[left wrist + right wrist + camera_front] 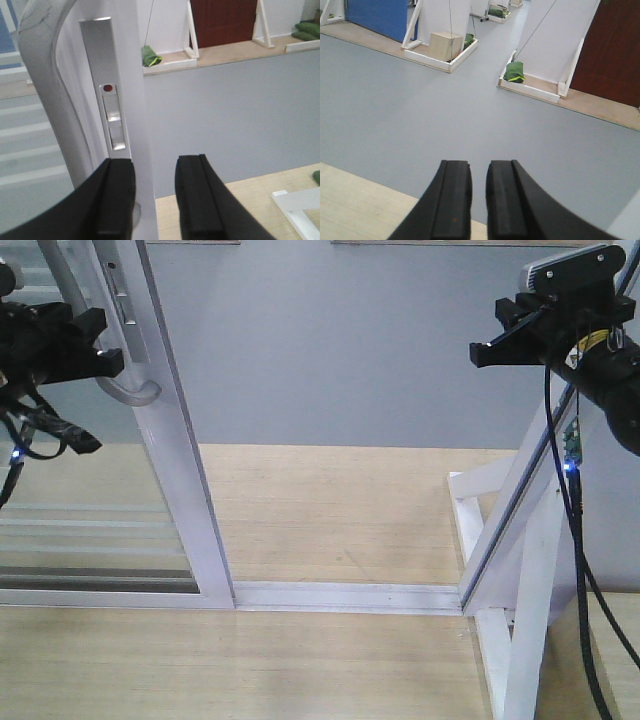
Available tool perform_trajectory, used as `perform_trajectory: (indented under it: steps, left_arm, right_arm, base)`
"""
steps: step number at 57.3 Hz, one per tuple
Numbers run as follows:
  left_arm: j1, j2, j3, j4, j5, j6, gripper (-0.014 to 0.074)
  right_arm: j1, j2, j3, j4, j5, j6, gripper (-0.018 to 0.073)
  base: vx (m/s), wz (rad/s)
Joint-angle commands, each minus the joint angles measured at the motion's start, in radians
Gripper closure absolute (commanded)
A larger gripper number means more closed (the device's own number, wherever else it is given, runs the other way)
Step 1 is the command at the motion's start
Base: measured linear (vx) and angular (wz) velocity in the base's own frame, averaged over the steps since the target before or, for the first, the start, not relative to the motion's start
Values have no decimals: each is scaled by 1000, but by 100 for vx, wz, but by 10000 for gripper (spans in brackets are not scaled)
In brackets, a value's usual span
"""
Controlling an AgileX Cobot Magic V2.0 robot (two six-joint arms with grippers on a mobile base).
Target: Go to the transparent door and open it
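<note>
The transparent door stands at the left, clear glass in a glossy white frame, beside an open gap. Its curved grey handle runs behind my left gripper. In the left wrist view the left gripper is open and its jaws straddle the door's frame edge. The left finger lies by the handle and the lock plate. The right finger stands apart from the frame. My right gripper hangs at the upper right, away from the door. Its jaws are almost together and empty.
A white post with a slanted brace stands at the right of the opening. A white floor track crosses the wooden platform. Grey floor lies beyond, with white stands, green bags, a cardboard box and a brown door.
</note>
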Motion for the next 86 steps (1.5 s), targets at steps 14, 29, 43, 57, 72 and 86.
perform_trajectory:
  steps: [14, 29, 43, 57, 72, 86]
  left_arm:
    - [-2, -247, 235, -18, -156, -2, 252]
    - [-2, -500, 464, -6, -159, -85, 262]
    - [-2, -724, 620, 131, -145, -204, 335]
    - [-2, -834, 716, 217, -155, -316, 353]
    - [-2, -831, 716, 217, -159, -305, 404]
    - [-2, -831, 716, 217, -160, -305, 605]
  right_arm:
    - [-4, -319, 245, -116, -132, 118, 353]
    - [-4, -662, 470, -115, -100, 202, 353]
    - [-4, -991, 677, -116, 17, 206, 353]
    - [-4, -1202, 779, -117, 52, 241, 353]
    - [-4, -1218, 783, -117, 55, 237, 390]
    - [-4, -1218, 783, -116, 60, 248, 572]
  base:
    - [0, 0]
    - [0, 0]
    - [0, 0]
    - [0, 0]
    - [0, 0]
    - [0, 0]
